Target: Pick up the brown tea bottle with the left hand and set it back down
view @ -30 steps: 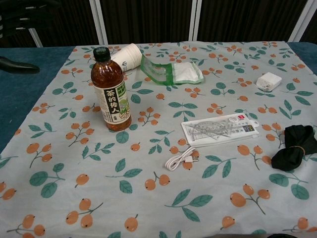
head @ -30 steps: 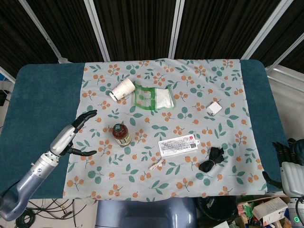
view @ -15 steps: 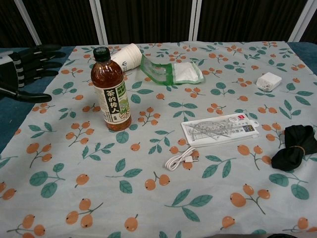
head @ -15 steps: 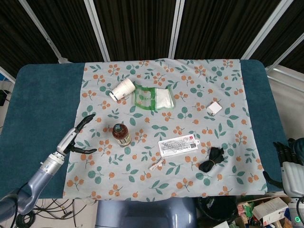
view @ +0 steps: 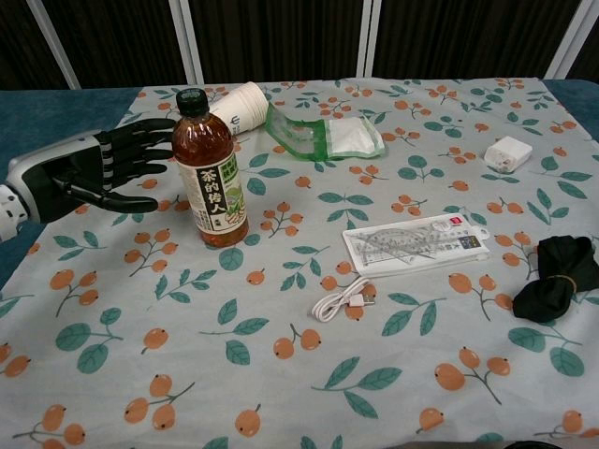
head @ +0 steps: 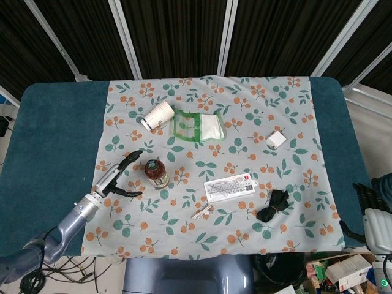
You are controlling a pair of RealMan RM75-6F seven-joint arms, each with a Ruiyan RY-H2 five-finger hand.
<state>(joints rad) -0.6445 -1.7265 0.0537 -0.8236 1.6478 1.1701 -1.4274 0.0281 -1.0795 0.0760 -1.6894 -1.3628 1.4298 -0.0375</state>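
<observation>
A brown tea bottle (view: 210, 168) of clear plastic stands upright on a floral tablecloth (head: 245, 116), its long axis vertical and its dark green cap pointing straight up. It sits toward the left part of the cloth, nearer the front edge than the back. A paper label with dark lettering wraps its lower half.

The left hand (view: 98, 173), black-fingered with a grey metal back, hovers just left of the bottle, fingers spread apart and reaching toward it, grasping nothing. From the chest view the fingertips appear very close to the bottle's shoulder; whether they touch cannot be told. The right hand (head: 370, 202) shows only at the table's right edge, low beside the blue table (head: 55, 135); its state cannot be told.

Behind the bottle, a white paper cup (view: 241, 103) lies on its side. Just right of it lies a clear, green-edged plastic pouch (view: 323, 133), flat and crinkled. A small white square charger (view: 508, 152) rests near the cloth's right side. A flat rectangular packet (view: 416, 243) lies right of the bottle, a coiled white cable (view: 342, 301) near its front left corner, and a bunched black strap (view: 552, 276) toward the cloth's right edge.
</observation>
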